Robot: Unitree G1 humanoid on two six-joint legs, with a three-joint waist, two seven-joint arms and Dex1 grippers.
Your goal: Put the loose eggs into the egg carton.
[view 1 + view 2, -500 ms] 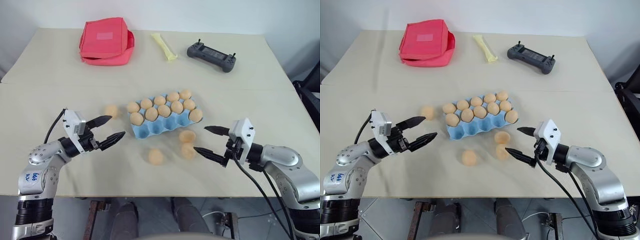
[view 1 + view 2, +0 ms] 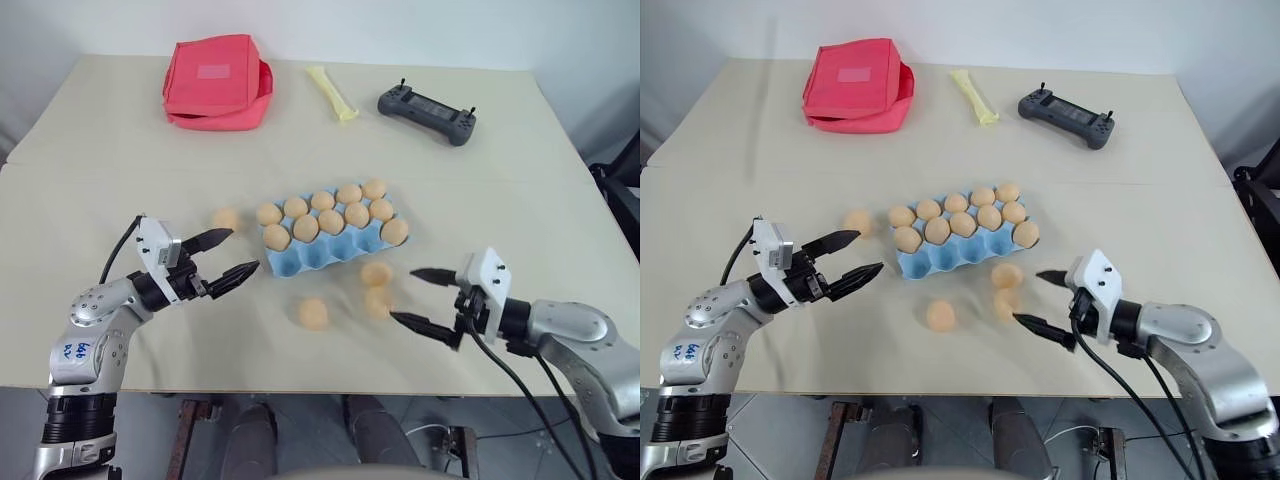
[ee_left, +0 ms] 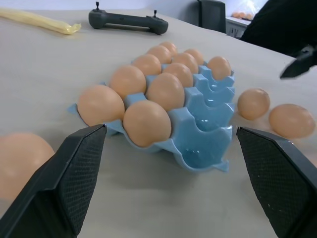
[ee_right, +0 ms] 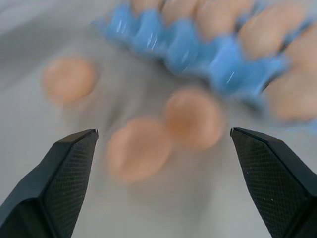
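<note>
nearest the table's front edge, the left gripper (image 2: 226,256) and right gripper (image 2: 420,297) both hover with fingers spread wide, holding nothing. between them lie three loose eggs: one (image 2: 313,314) alone toward the front, and a pair (image 2: 377,302) (image 2: 375,273) touching or nearly so, just ahead of the right gripper. a fourth egg (image 2: 225,219) sits just left of the egg carton (image 2: 315,254). the carton's back two rows are filled with ten eggs; its front row of cups is empty except for one egg at the right end. by my reading the job is well along, with four eggs left to place. farther back, well apart, rest a red pouch (image 2: 215,82), a yellow packet (image 2: 331,92) and a controller (image 2: 425,112).
</note>
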